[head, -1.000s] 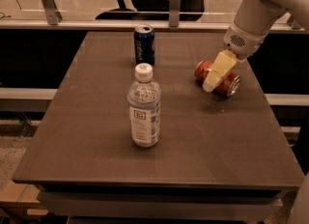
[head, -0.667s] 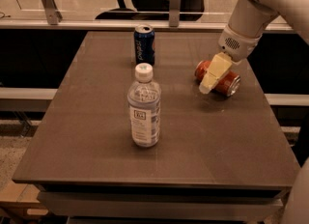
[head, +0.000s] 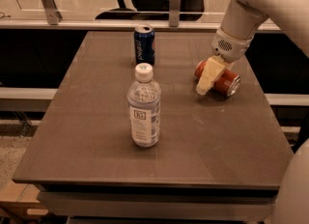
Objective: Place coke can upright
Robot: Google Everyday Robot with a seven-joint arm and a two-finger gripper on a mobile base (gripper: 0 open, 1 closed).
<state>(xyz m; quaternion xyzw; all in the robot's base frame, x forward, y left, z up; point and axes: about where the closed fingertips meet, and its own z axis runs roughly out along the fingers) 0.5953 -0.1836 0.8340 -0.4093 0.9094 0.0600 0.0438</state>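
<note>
A robot arm's cream-coloured pincer [head: 205, 84] hangs low over a small red aluminium coke can [head: 228, 82], which lies on its side toward the right edge of a dark brown flat-topped bench [head: 96, 121]. The pincer crosses the can's middle, and it is still apart, not clamped on the can. The can is not yet upright. Two risks stand out: a round can lying down may roll toward the bench's right edge if nudged rather than gripped, and an off-centre hold could let it slip or topple on release. Also on the bench are one dark blue soda can [head: 144, 44], upright at the back, and one clear plastic water bottle [head: 144, 107] with a white cap, upright near the centre. Both are well apart from the one red can. One pincer is in view.
</note>
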